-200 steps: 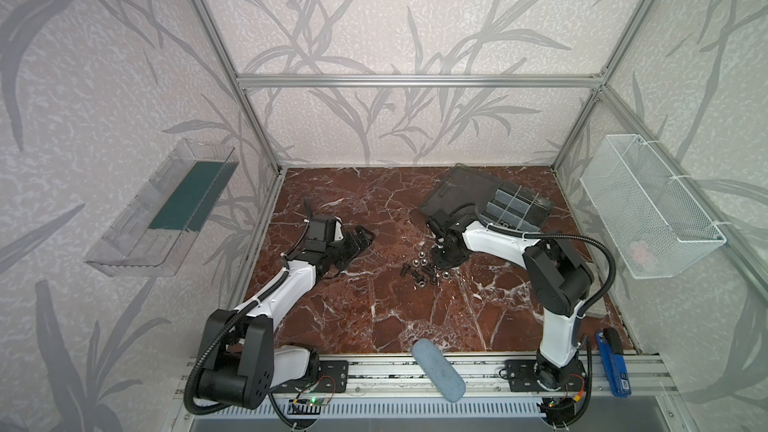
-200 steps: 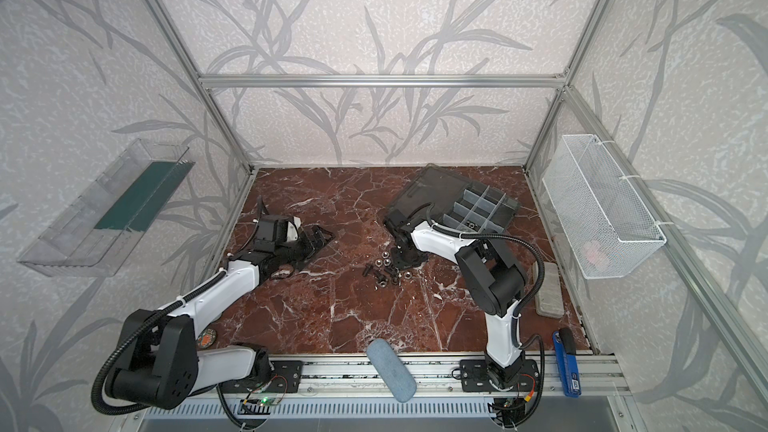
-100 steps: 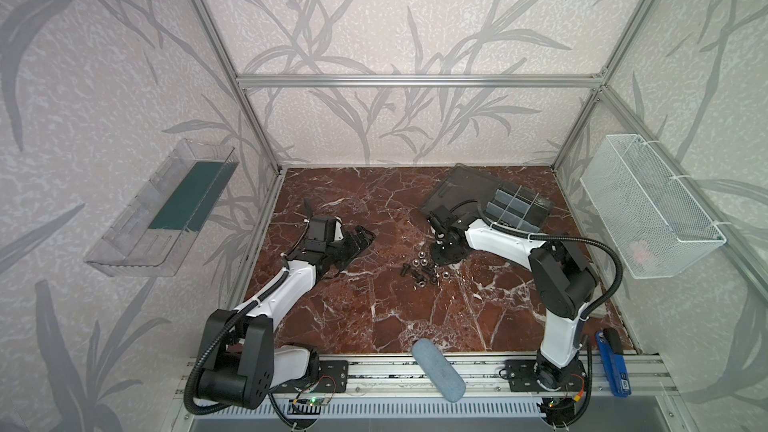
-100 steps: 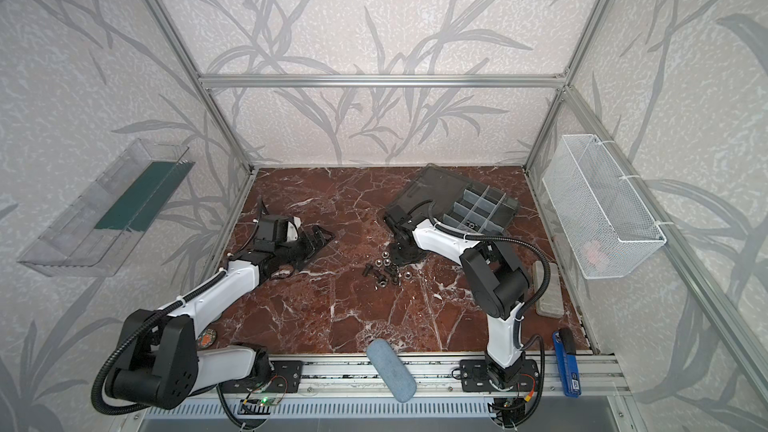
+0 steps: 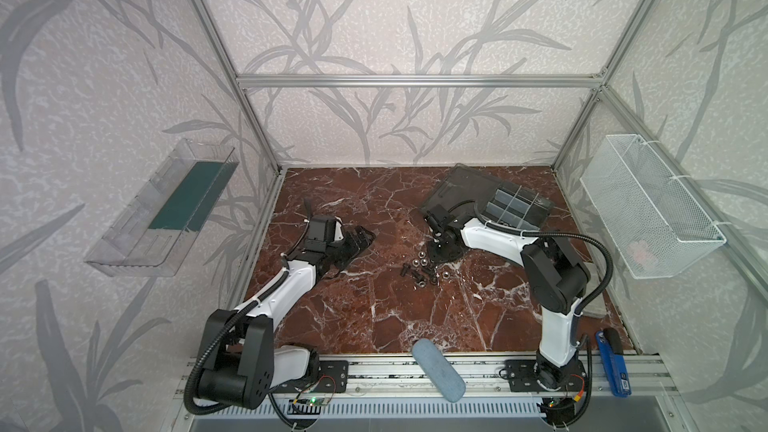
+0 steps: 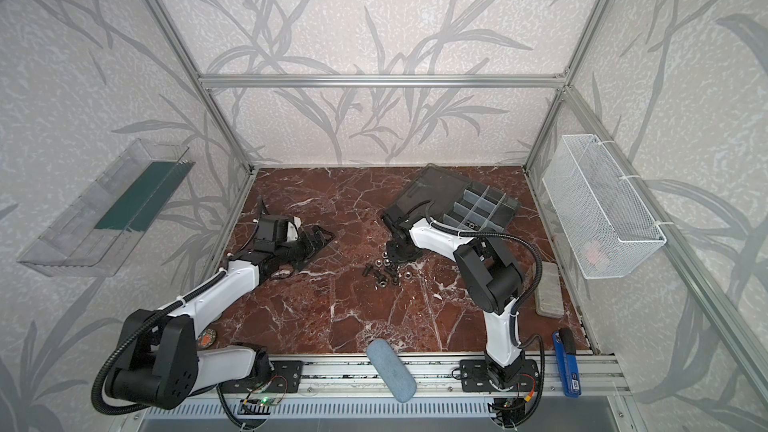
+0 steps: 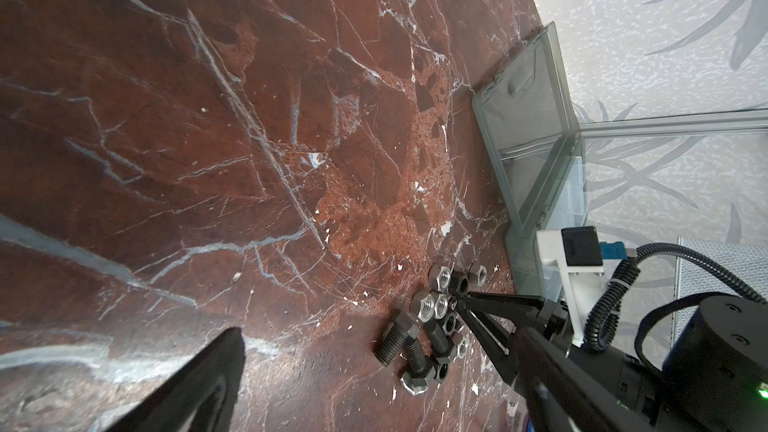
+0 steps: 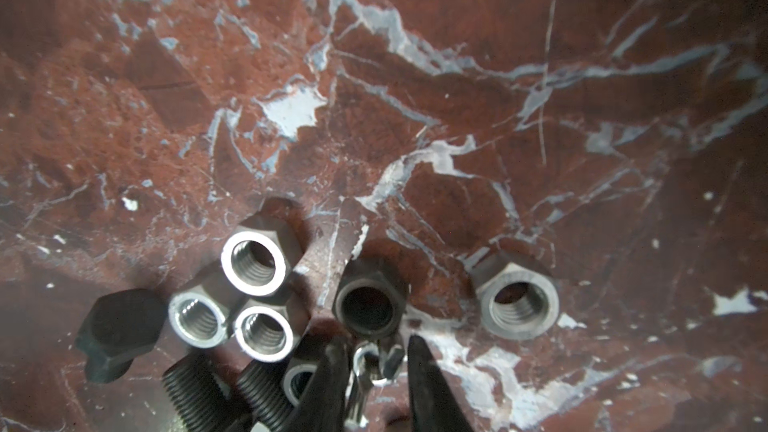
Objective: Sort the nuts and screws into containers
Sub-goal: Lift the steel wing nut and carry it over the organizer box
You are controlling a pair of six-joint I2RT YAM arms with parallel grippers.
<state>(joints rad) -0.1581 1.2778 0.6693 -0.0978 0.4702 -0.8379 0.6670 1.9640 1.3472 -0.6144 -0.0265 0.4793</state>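
Several silver nuts [image 8: 254, 261] and black screws [image 7: 395, 342] lie in a small pile [image 5: 424, 272] mid-table. My right gripper [image 8: 376, 347] points down at the pile's far side [image 5: 436, 257], part open around a small silver nut [image 8: 374, 361] that stands on edge between its fingertips. A dark nut [image 8: 370, 305] lies just beyond the tips. My left gripper [image 5: 359, 238] is held up over the left of the table, open and empty, its fingers [image 7: 216, 367] far from the pile. The containers are compartments of a dark organizer box [image 5: 517, 205] at the back right, with its lid [image 5: 457, 189] open.
A white wire basket [image 5: 648, 209] hangs on the right wall and a clear tray [image 5: 162, 209] on the left wall. A blue-grey case [image 5: 438, 371] lies over the front rail. Beside the right arm's base are a blue tool [image 5: 611, 363] and a grey pad [image 6: 548, 288].
My right wrist has edged slightly towards the back over the pile. The left arm has not moved.
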